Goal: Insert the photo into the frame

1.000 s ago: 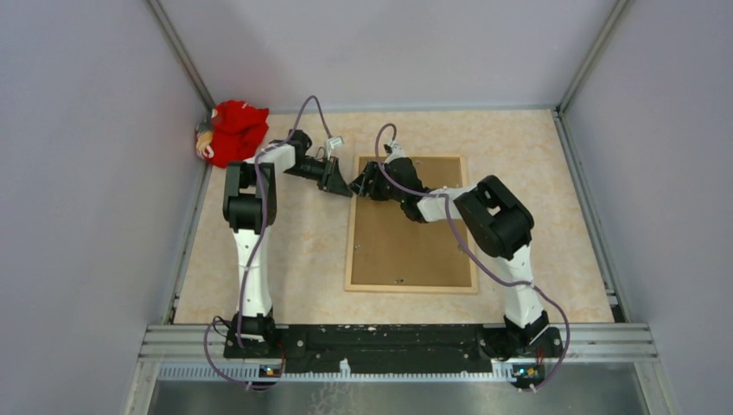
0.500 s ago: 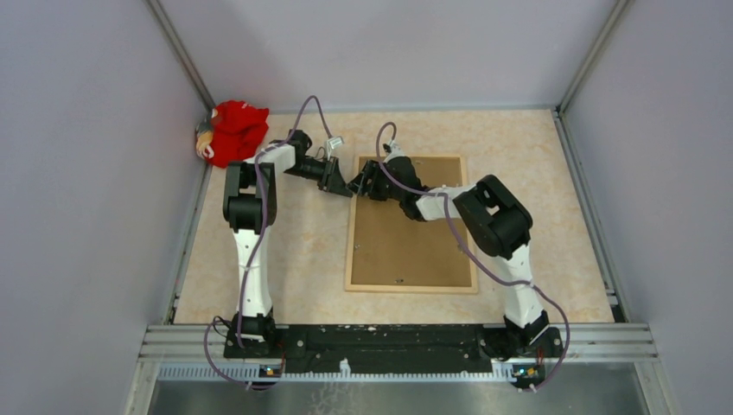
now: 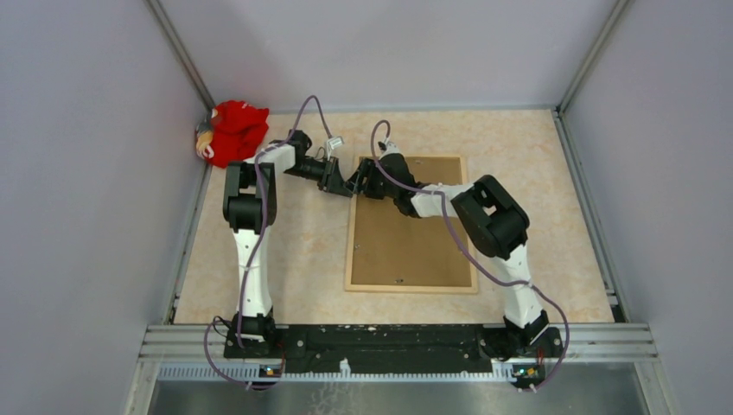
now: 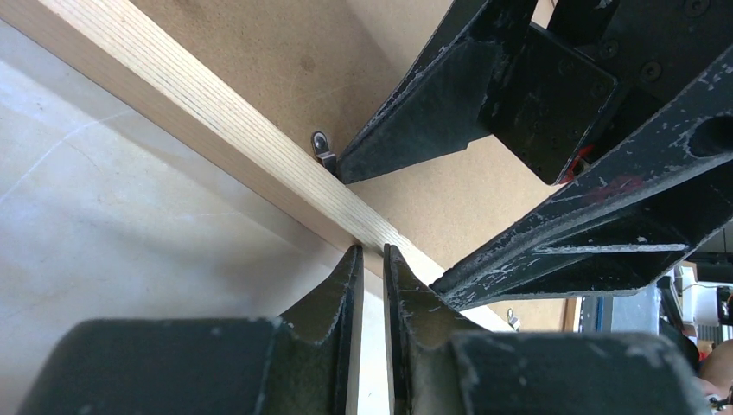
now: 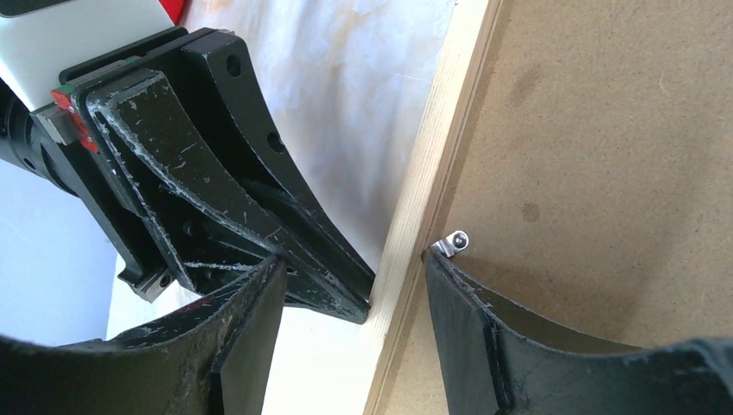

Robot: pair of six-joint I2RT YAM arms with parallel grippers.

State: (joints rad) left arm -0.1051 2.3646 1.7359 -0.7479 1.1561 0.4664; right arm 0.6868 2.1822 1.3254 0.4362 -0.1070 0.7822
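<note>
The frame (image 3: 349, 251) lies face down in the middle of the table, its brown backing board (image 3: 415, 242) up. The photo is out of view. My left gripper (image 3: 348, 188) is all but shut, a thin slit between its empty tips (image 4: 372, 251), which rest against the outer side of the frame's left wooden rail (image 4: 216, 138) near the far corner. My right gripper (image 3: 363, 183) is open and straddles that same rail (image 5: 441, 138). Its right fingertip (image 5: 430, 259) touches a small metal clip (image 5: 454, 240) on the board, and its left finger is beside the left gripper's fingers (image 5: 216, 199).
A red cloth bundle (image 3: 233, 130) sits in the far left corner. Grey walls close the table on three sides. Another small clip (image 3: 398, 280) shows at the frame's near edge. Both arms meet at the frame's far left corner.
The right gripper has shifted slightly left, toward the frame's left rail and the left gripper. The left arm and the frame have hardly moved.
</note>
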